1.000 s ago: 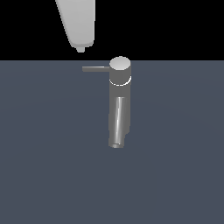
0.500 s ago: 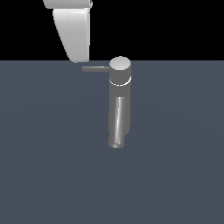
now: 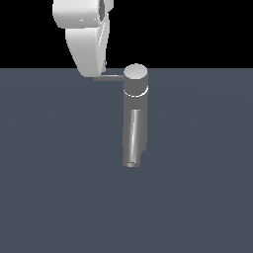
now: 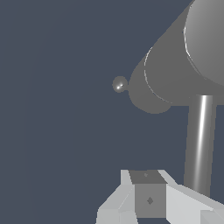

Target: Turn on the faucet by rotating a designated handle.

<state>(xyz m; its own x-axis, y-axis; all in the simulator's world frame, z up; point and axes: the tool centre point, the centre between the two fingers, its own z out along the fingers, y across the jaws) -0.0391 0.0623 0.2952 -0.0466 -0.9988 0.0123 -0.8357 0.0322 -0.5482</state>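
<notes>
my gripper (image 3: 94,73) at the handle (image 3: 112,76) tip beside the faucet (image 3: 134,116) | opening: cannot tell, nothing visibly held | risk: sliding off the thin lever end if i push too near its tip

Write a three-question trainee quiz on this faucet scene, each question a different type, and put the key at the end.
1. True or false: in the exterior view, the handle sticks out from the cap towards that view's left.
2. Multiple choice: in the exterior view, the gripper is at (A) the spout's open end, (B) the handle's outer end, (C) the top of the cap.
3. Fill in: the faucet has a long tubular ____ running from its body towards the camera.

Key: 1 true; 2 B; 3 spout.
</notes>
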